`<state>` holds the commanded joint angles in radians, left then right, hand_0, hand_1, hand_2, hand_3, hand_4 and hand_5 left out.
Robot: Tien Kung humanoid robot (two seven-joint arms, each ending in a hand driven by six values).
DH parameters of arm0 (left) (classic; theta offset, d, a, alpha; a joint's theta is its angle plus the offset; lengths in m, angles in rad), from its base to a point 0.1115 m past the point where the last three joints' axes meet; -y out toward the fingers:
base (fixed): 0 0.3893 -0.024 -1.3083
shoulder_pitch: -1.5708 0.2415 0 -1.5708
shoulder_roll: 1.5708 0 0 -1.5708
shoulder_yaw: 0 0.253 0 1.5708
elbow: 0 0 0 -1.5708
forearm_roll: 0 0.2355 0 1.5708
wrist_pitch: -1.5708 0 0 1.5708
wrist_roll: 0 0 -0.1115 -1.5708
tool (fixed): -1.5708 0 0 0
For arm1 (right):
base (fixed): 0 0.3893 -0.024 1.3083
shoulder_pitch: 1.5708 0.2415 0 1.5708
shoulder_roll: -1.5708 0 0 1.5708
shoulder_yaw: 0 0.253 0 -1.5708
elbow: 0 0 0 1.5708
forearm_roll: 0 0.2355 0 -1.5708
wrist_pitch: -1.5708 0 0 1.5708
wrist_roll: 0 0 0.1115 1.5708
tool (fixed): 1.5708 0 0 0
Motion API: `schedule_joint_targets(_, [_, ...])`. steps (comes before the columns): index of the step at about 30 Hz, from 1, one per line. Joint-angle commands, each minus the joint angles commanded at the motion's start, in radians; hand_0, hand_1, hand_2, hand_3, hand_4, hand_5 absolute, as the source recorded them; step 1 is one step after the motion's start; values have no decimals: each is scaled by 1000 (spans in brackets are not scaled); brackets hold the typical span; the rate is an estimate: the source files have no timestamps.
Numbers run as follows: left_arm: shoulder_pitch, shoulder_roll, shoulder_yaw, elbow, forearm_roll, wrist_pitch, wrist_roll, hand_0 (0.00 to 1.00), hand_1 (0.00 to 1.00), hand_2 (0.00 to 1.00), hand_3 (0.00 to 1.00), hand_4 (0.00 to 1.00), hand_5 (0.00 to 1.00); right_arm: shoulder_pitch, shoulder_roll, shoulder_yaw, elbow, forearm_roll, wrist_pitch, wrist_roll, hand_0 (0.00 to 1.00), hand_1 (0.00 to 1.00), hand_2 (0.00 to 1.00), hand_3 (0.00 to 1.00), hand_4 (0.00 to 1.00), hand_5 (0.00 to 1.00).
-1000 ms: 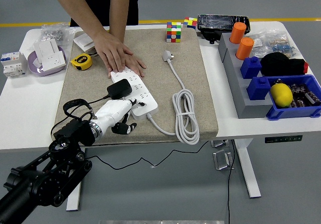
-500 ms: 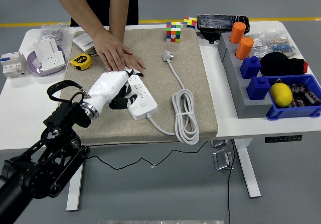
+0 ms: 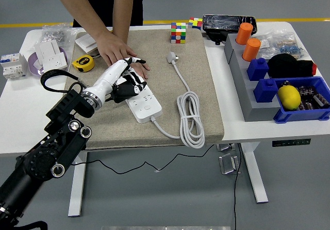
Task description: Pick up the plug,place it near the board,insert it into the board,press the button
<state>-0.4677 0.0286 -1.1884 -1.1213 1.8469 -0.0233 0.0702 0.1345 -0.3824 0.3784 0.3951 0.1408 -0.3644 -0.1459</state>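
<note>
The left hand (image 3: 124,75), fingers opening off the black boxy plug (image 3: 122,91), sits over the white plastic power strip (image 3: 143,102) at its ten o'clock end; leave the plug in the strip, then move the hand away

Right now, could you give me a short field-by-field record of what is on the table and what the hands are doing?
left hand: over the far end of the power strip, letting go of the black plug
black plug: under the palm, at the strip's sockets
power strip: white, lying on the beige mat
strip's cable: coiled to the right of the strip
person's hand: flat at the strip's far end
right hand: not in view
tape measure: yellow, on the mat, near its left edge
</note>
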Motion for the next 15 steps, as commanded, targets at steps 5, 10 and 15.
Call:
schedule_joint_targets(5, [-26, -7, -4, 60, 48, -9, -8, 973, 998, 969, 920, 998, 382, 3, -2, 1, 1, -2, -1, 0, 789, 747, 736, 761, 998, 998])
schedule_joint_targets(10, [-38, -7, 1, 95, 163, 0, -12, 874, 918, 859, 854, 998, 374, 4, -2, 2, 1, -2, -1, 0, 789, 747, 736, 761, 998, 998])
schedule_joint_targets(15, [-44, -5, 0, 134, 332, 40, -17, 874, 918, 859, 854, 998, 374, 3, -3, 0, 1, -1, 0, 0, 789, 747, 736, 761, 998, 998])
